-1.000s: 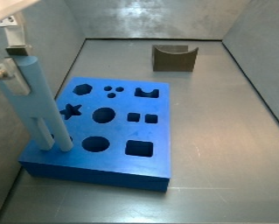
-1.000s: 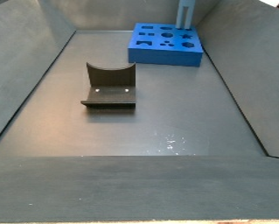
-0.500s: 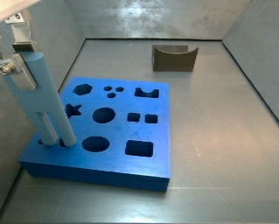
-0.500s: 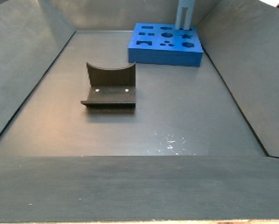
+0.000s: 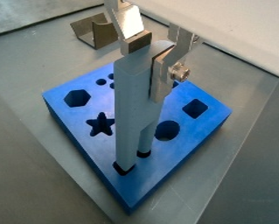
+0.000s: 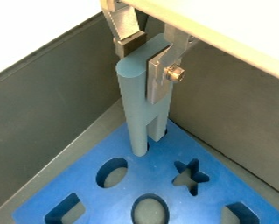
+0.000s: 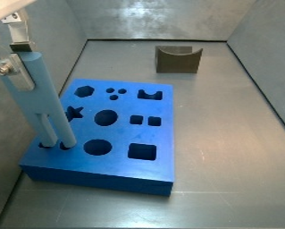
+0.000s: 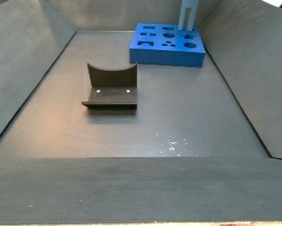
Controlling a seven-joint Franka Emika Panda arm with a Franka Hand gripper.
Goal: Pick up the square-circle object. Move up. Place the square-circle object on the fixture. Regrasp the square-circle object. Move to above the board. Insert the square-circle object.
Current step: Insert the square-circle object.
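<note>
peg's top is about as high as a second ago: my gripper (image 5: 151, 54), clamped on the square-circle object (image 5: 132, 109), holds it, tip below me by the board (image 5: 198, 131) corner hole.

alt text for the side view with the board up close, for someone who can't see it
The end effector holds the pale square-circle object upright, its lower end just above the holes near one corner of the blue board. The dark fixture stands apart, behind.
</note>
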